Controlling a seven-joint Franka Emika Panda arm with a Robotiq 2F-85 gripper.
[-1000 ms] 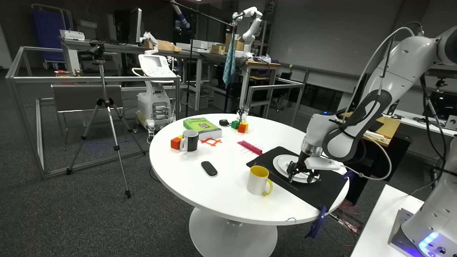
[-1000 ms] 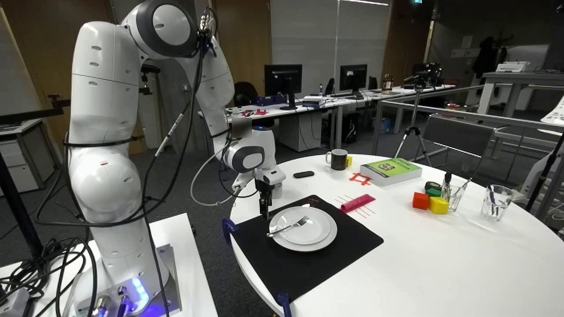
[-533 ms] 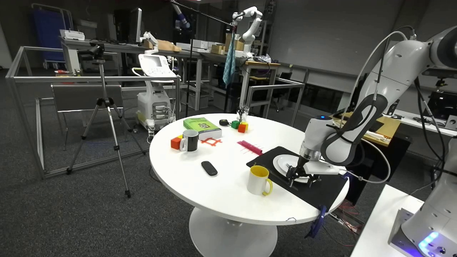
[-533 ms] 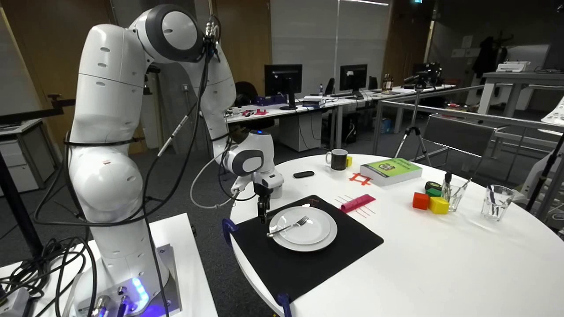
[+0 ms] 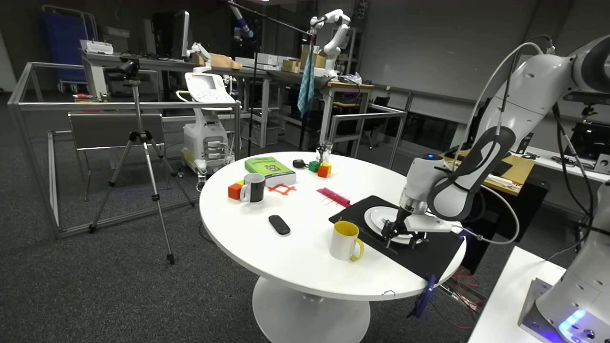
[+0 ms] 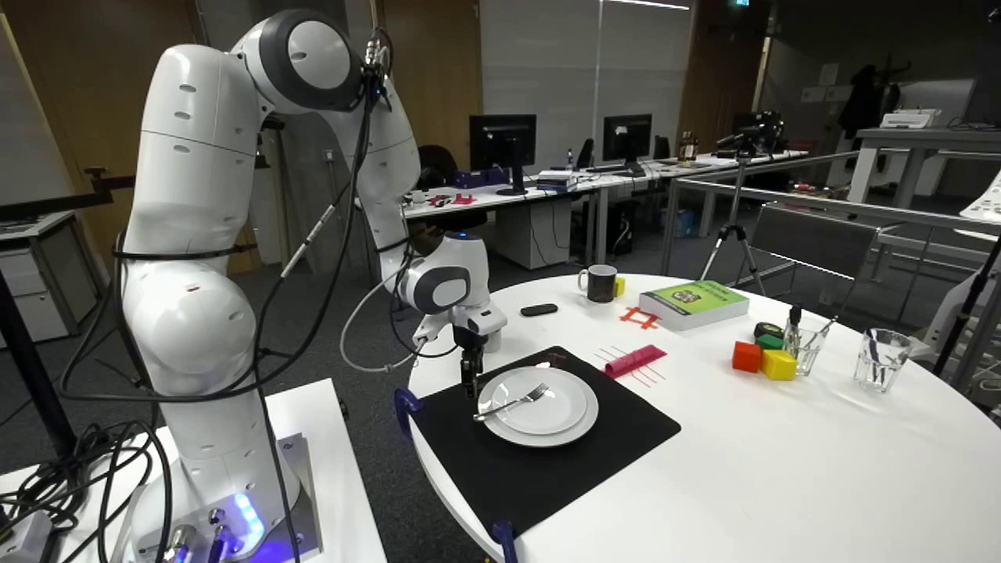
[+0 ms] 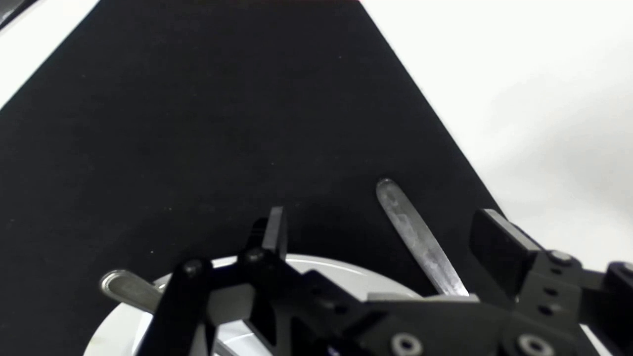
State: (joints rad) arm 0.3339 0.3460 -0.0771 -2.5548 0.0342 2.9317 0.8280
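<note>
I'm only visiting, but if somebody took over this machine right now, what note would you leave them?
Tool: open, holding nothing, over the black mat.
Things: a silver utensil lies on the mat beside the stacked plates; its handle shows within the tool's opening in the wrist view. A fork rests across the plates.
Done: tool roughly lined up with the utensil; no grip yet.
Left: probably closing on the utensil and lifting it.

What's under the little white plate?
Under the little plate is a bigger white plate on the black mat. The bigger plate's rim shows; its middle is covered, so I can't see that.
</note>
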